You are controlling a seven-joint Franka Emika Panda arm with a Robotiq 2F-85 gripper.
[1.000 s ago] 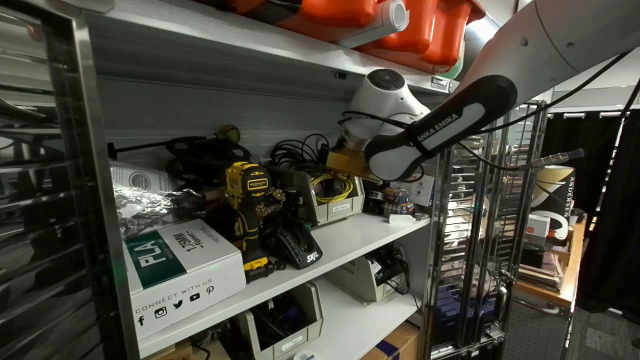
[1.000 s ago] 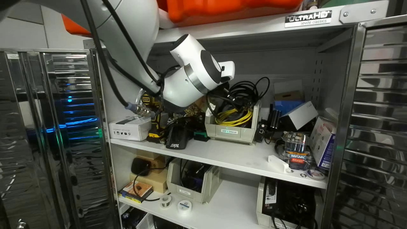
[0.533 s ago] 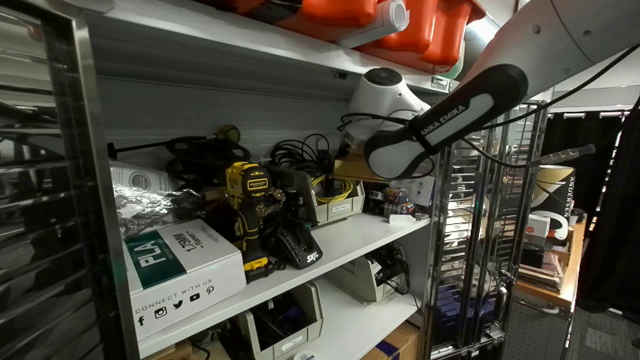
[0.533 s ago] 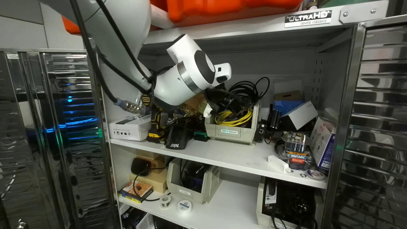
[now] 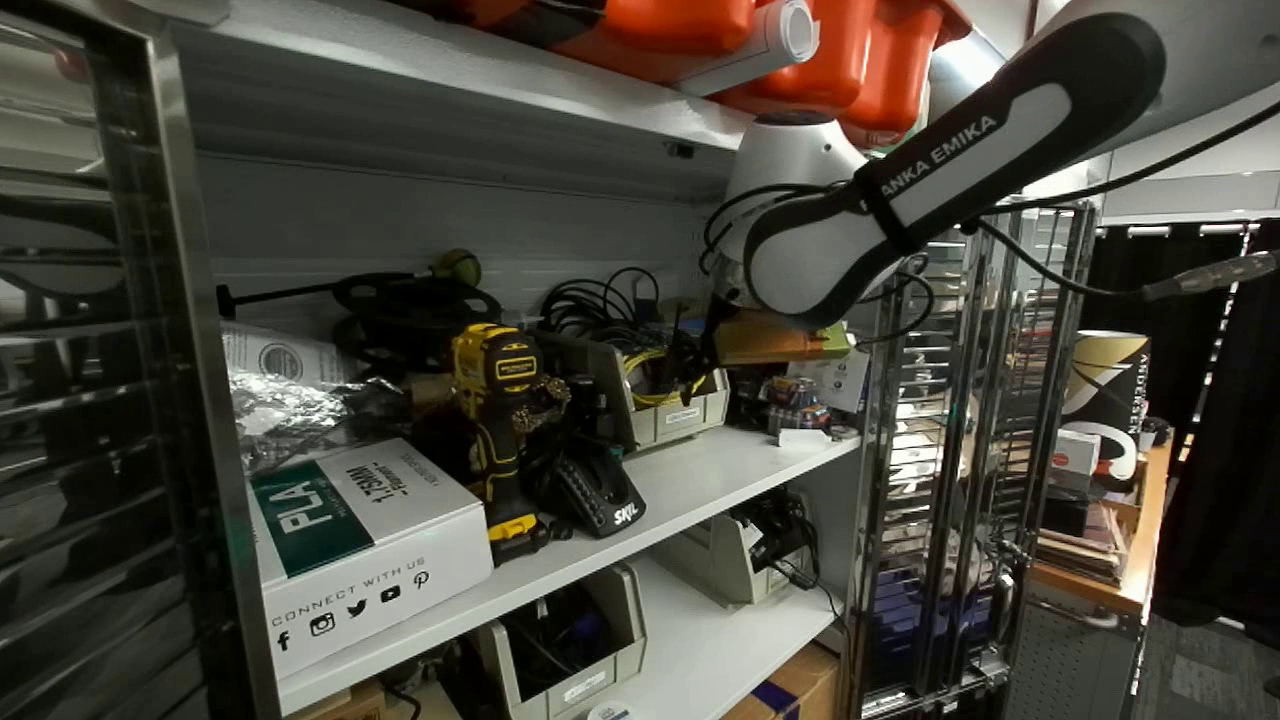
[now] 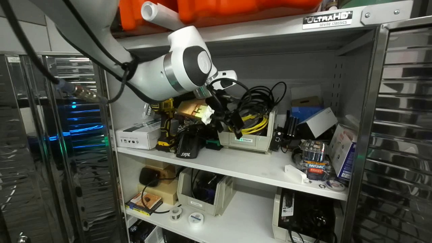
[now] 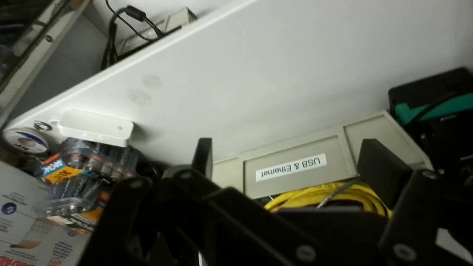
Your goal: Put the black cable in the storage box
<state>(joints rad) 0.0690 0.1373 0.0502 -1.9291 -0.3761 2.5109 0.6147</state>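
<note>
shelf (image 7: 295, 74) bin (image 7: 340, 162) label (image 7: 291, 167) reads whole in wrist view alone; end effector (image 7: 292, 159) gapes empty.

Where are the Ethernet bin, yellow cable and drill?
Ethernet bin (image 7: 295, 180): in the wrist view, on its labelled front wall.
Yellow cable (image 7: 303, 197): in the wrist view, on its coil.
Drill (image 5: 490, 445): in an exterior view, on its handle.

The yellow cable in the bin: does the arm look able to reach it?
Likely yes: the end effector is open by the bin; the wrist view shows the yellow cable between its fingers, though a grey strand crosses it.
</note>
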